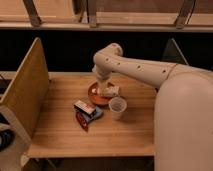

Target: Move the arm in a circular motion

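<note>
The big, thick, cream-white tube-shaped robot arm (142, 71) reached in from the right side and bent at a round joint high over the light brown wooden table (60, 135). From that bend it pointed down, so its thin end, the gripper (104, 89), hung just above the round reddish-brown bowl (94, 98) near the middle of the table. I could not tell if the gripper was spread apart or squeezed together, and it did not look like it held anything. That made sense, because the job was only to swing the arm around in a circle, not to pick things up. A pale packet (111, 91) lay in the bowl, a white paper cup (118, 107) stood just beside it, and some red and blue snack packs (86, 113) lay near the cup. The arm was probably held high so a circle would pass over these things without knocking the cup down. A tall tan board (26, 82) at the left and a dark grey one at the right would stop anything from sliding off.
</note>
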You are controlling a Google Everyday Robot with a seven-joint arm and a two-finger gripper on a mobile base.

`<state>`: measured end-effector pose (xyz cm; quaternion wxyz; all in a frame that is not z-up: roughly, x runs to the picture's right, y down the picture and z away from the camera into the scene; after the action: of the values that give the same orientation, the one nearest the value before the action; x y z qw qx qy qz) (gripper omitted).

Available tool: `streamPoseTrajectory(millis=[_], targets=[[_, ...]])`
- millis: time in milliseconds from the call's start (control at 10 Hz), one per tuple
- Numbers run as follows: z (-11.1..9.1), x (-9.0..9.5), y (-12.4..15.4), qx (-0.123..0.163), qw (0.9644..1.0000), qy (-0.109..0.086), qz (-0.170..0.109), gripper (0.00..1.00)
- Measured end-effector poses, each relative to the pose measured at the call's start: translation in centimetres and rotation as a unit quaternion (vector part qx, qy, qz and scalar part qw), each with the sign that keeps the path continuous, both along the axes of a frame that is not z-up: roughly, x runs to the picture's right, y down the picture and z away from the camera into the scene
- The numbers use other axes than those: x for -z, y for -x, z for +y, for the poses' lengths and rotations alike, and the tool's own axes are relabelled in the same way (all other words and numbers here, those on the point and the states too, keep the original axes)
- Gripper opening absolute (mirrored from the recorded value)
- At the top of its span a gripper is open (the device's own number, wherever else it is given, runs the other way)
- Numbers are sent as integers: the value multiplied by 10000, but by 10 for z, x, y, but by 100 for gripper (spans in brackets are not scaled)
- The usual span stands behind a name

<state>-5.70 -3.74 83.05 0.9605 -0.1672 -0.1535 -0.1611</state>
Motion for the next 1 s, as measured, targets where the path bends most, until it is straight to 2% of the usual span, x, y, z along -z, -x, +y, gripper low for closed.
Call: streamPoseTrajectory(millis=[200, 400, 500, 700, 800, 1000], targets=[[26, 16, 30, 342, 9988, 205, -291, 80], [46, 38, 32, 464, 9979, 236, -395, 80], [56, 50, 23, 452, 9980, 228, -375, 80], [68, 63, -11, 290, 9993, 176, -147, 80], [73, 68, -38, 113, 9998, 150, 63, 80], [67, 66, -96, -246, 9979, 25, 600, 80]])
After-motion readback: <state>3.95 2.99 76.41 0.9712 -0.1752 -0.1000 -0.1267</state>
